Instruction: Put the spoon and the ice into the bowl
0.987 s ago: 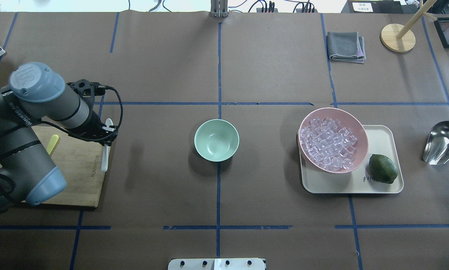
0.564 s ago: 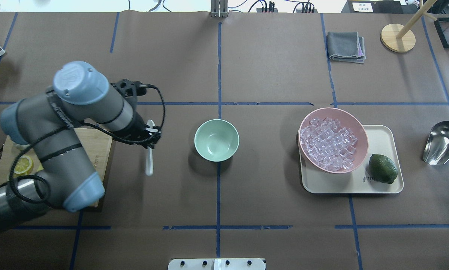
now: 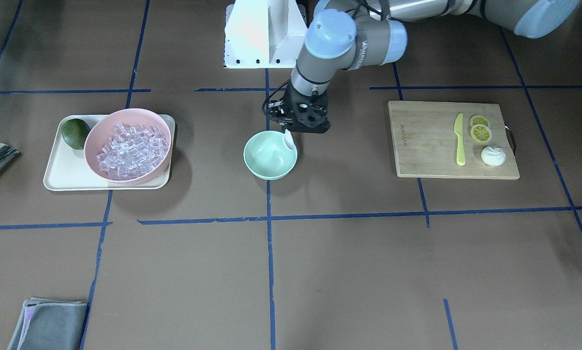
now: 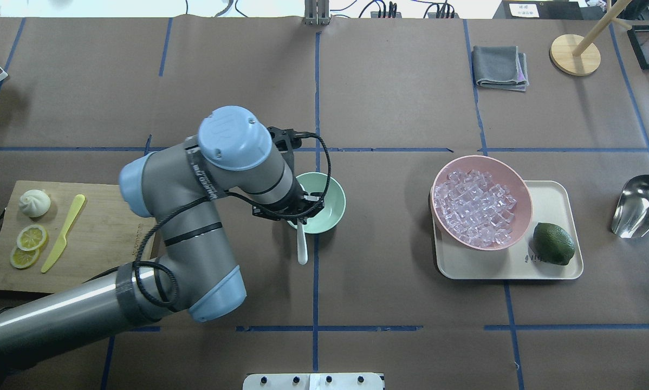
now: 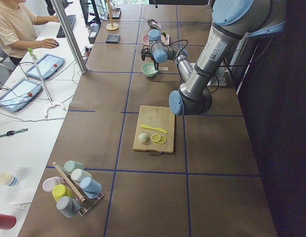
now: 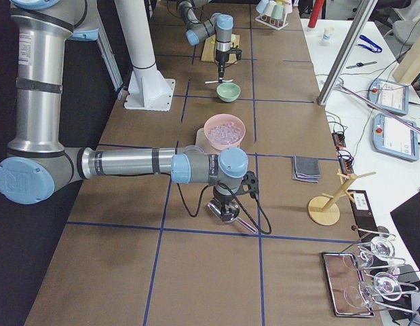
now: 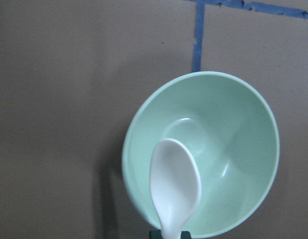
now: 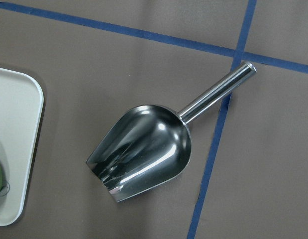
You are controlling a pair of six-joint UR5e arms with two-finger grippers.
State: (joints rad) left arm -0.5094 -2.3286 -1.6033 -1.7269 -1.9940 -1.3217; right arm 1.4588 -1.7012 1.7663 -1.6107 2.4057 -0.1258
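Observation:
My left gripper (image 4: 301,216) is shut on the white spoon (image 4: 302,248) and holds it over the near-left rim of the mint-green bowl (image 4: 327,197). In the left wrist view the spoon's scoop (image 7: 174,186) hangs above the inside of the bowl (image 7: 233,144). The front-facing view shows the scoop (image 3: 288,140) at the bowl's (image 3: 266,160) rim. The ice (image 4: 473,206) fills a pink bowl (image 4: 522,189) on the right. My right gripper (image 6: 226,202) shows in the exterior right view, above a metal scoop (image 8: 144,152); I cannot tell whether it is open or shut.
The pink bowl and an avocado (image 4: 553,244) sit on a cream tray (image 4: 552,271). A cutting board (image 4: 108,238) at the left holds a yellow-green knife (image 4: 63,233), lemon slices (image 4: 31,238) and a bun (image 4: 34,202). A grey cloth (image 4: 499,66) and a wooden stand (image 4: 575,54) are at the back right.
My left arm has swung right from the cutting board's edge, carrying the spoon, and now holds it over the mint-green bowl. Nothing else has moved.

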